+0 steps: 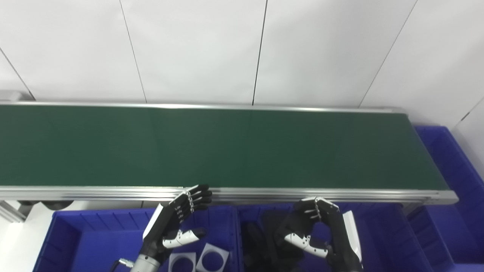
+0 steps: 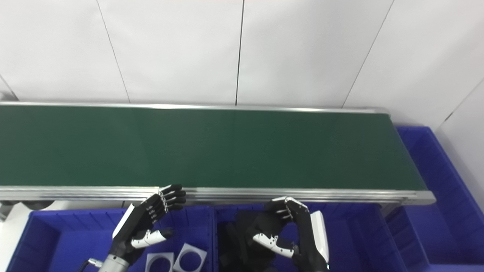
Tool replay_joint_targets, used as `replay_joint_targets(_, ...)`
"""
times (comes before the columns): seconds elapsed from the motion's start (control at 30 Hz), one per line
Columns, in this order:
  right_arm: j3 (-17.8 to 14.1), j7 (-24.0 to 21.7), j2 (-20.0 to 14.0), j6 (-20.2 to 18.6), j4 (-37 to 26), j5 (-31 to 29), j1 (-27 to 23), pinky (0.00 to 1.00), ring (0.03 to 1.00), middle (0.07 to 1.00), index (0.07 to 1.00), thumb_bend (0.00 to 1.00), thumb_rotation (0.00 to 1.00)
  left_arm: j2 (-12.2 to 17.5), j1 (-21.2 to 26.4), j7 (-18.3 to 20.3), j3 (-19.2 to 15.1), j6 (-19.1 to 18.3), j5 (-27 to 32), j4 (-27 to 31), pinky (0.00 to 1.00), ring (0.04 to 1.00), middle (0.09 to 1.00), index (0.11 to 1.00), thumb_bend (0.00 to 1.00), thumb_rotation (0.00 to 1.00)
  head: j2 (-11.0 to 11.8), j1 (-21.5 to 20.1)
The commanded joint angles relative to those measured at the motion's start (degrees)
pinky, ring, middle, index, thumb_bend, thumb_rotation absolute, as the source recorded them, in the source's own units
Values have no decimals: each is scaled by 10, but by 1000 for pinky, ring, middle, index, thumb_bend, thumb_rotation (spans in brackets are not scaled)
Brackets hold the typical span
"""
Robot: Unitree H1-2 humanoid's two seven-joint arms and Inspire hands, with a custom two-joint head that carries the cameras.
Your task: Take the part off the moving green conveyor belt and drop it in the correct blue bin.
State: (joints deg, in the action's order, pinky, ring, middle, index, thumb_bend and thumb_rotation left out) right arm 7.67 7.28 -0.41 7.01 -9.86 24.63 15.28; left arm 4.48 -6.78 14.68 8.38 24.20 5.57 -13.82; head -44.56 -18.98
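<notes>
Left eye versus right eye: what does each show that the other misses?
Only the left eye view shows slanted metal frame bars at the bottom left. Only the right eye view shows more wall beyond the far-right blue bin. Both share the bare green conveyor belt, open left hand and right hand, two white square plates with round holes and dark parts in blue bins.

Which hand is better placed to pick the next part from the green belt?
Neither clearly: the green conveyor belt shows no part. The left hand and right hand both hover open above the blue bins, near the belt's front edge.
</notes>
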Motion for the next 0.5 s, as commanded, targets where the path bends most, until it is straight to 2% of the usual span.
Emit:
replay_joint_targets(0.0,6,12,3,38,-5,5,-14,360,451,516,498,501,0,2,6,6,-1,9,5,24,711,749,772,804,941,479,0,0)
replay_joint_targets(0.2,16,20,0,35,10,30,-24,364,447,521,489,501,0,4,4,6,-2,3,8,33,719,747,766,797,945,481,-7,-6)
replay_joint_targets(0.47,36,43,-19,33,26,106,-32,420,440,510,488,503,0,10,1,9,-2,-9,15,50,732,765,777,801,946,480,-16,-16)
